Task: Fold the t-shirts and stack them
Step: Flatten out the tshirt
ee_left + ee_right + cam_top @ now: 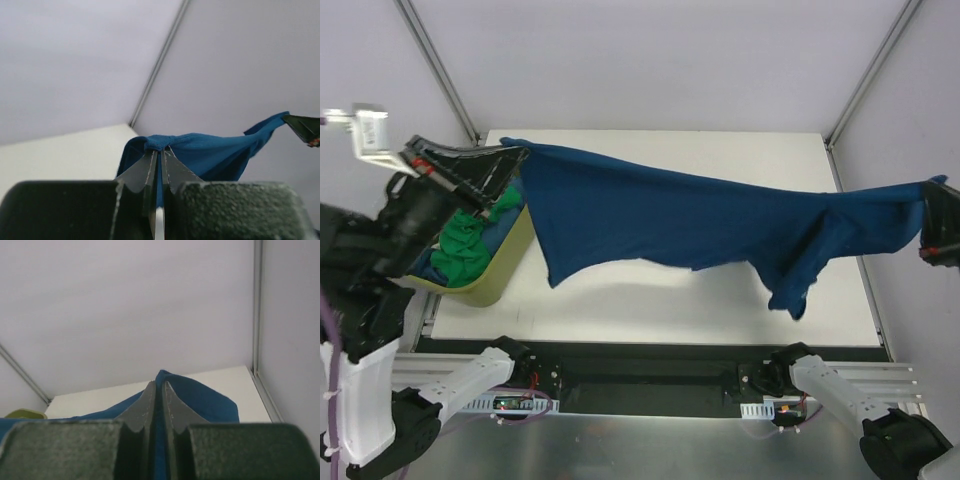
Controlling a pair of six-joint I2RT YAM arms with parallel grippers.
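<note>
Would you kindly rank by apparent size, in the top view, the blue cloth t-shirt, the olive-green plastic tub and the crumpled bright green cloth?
1. blue cloth t-shirt
2. olive-green plastic tub, partly hidden
3. crumpled bright green cloth

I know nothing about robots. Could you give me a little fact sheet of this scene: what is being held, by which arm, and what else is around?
held item: blue t-shirt, stretched in the air between both arms
left gripper: shut on one edge of the shirt, above the tub
right gripper: shut on the opposite edge, at the table's right side
shirt's lower part: hangs free above the table, which shows its shadow
tub: olive-green, at the table's left edge, holding a crumpled green shirt
folded stack: none visible
</note>
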